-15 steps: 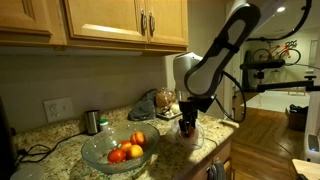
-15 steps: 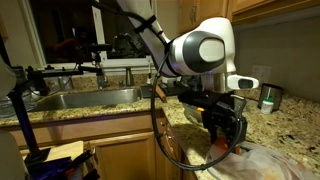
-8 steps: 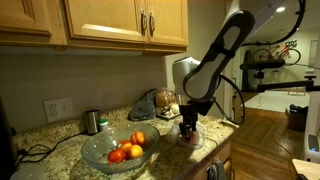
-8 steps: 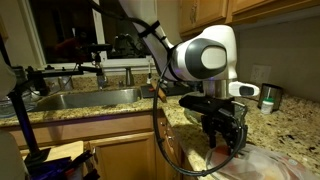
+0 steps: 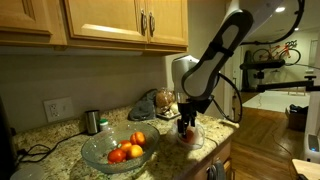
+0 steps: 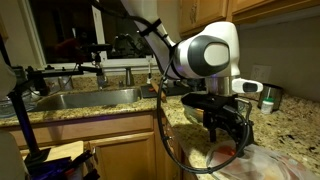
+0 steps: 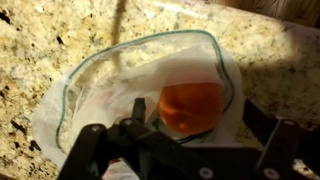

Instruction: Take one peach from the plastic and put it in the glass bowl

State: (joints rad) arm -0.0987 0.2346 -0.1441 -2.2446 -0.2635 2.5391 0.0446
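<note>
One peach lies inside the plastic in the wrist view, right between the fingers of the pincer, which stand wide apart and grip nothing. In an exterior view the pincer hangs low over the plastic on the counter, near the glass bowl.

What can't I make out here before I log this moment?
- Glass bowl: in an exterior view its fruit overlaps and may hide more beneath.
- Plastic: in the wrist view the gripper covers its near edge; only one peach shows.
- Steel cup: too small to see inside, exterior view.
</note>
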